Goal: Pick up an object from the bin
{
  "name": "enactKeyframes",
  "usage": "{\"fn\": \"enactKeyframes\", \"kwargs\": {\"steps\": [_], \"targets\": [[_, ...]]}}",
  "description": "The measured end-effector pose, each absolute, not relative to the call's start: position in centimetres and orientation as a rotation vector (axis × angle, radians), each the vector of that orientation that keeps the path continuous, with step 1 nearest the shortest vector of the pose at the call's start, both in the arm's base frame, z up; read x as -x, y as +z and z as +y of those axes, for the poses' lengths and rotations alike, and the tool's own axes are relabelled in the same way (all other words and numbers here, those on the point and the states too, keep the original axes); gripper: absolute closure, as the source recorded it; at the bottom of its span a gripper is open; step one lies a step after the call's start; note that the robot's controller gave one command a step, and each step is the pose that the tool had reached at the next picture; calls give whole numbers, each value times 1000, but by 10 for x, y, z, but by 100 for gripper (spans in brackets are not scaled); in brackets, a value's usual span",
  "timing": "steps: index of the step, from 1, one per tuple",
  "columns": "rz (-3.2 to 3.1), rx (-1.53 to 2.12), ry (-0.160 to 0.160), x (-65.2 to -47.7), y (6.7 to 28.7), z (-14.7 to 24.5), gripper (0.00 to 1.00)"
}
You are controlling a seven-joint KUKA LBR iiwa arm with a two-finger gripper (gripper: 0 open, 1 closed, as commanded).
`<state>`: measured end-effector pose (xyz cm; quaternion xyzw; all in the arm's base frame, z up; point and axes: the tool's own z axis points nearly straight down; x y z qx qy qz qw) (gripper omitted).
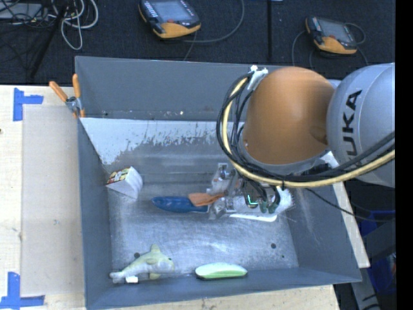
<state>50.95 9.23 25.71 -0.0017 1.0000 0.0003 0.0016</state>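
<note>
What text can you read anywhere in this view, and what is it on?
"UKA", running sideways on the grey arm; I cannot tell if a letter stands before it.
Box at the bin's left: coloured print, too small to read.
Two pendants beyond the bin: screens too blurred to read.
No other text is readable.
</note>
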Motion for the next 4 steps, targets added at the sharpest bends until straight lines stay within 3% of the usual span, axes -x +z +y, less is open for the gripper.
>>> {"fn": "enactKeyframes", "kwargs": {"steps": [1,2,3,4], "targets": [[3142,5,0,-509,256,92,0],[3111,470,0,-511,199,110,100],[3111,469,0,-511,199,109,100],[3092,612,2,-505,214,104,100]]}}
